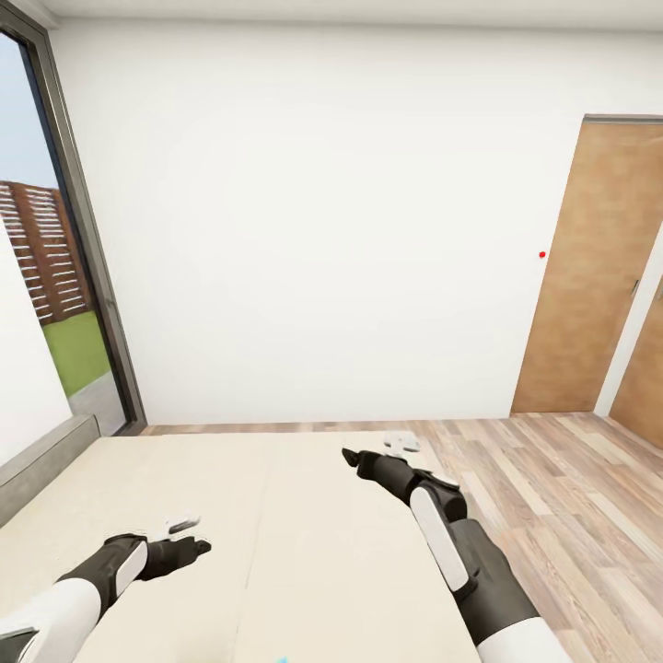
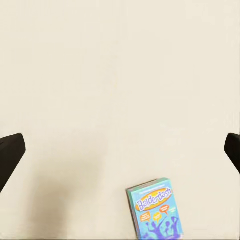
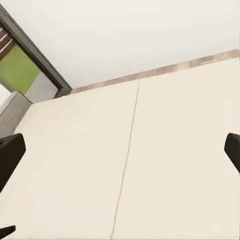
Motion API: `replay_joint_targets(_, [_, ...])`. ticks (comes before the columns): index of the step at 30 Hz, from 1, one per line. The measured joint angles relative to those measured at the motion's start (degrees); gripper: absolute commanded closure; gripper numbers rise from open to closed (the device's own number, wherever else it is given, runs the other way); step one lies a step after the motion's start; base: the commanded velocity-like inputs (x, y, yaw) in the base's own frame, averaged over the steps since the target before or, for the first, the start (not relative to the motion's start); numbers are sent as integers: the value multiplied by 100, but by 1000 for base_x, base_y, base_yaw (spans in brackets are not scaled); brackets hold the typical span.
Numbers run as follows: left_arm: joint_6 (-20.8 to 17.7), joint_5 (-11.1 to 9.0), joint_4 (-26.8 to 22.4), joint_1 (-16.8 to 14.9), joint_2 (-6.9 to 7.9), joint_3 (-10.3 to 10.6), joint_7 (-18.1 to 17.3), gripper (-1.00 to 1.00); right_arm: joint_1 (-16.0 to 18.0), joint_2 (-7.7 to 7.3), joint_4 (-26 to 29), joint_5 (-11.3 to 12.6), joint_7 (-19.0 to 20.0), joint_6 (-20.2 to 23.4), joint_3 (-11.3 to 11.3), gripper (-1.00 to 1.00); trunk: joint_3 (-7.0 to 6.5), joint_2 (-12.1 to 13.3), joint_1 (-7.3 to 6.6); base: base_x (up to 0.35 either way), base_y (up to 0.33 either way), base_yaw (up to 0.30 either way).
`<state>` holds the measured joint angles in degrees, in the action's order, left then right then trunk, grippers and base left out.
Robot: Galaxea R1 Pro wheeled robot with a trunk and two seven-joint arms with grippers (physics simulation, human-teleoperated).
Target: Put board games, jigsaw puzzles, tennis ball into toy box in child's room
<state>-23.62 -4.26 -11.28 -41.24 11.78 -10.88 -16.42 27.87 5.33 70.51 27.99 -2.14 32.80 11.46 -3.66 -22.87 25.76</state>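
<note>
Left wrist view: light-blue board game (image 2: 155,210) lies flat on the bed (image 2: 100,75), no edge or corner in view. Thin, stiff, light, slick card; pinch across a long edge. Left claw (image 2: 120,150) spread wide, empty; right claw (image 3: 120,150) also wide.

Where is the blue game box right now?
The light blue board game lies flat on the cream bed, seen in the left wrist view below the open left gripper. Nothing else lies beside it there.
</note>
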Motion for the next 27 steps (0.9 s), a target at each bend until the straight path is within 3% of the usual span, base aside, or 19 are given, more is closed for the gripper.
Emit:
replay_joint_targets(18, [179, 20, 23, 158, -62, -24, 19, -100, -29, 31, -20, -30, -37, 38, 44, -100, 0, 0, 0, 0, 0, 0])
replay_joint_targets(27, [180, 21, 28, 168, -70, -25, 28, -100, -29, 21, 34, -34, -37, 36, 41, -100, 161, -360, 197, 0, 0, 0])
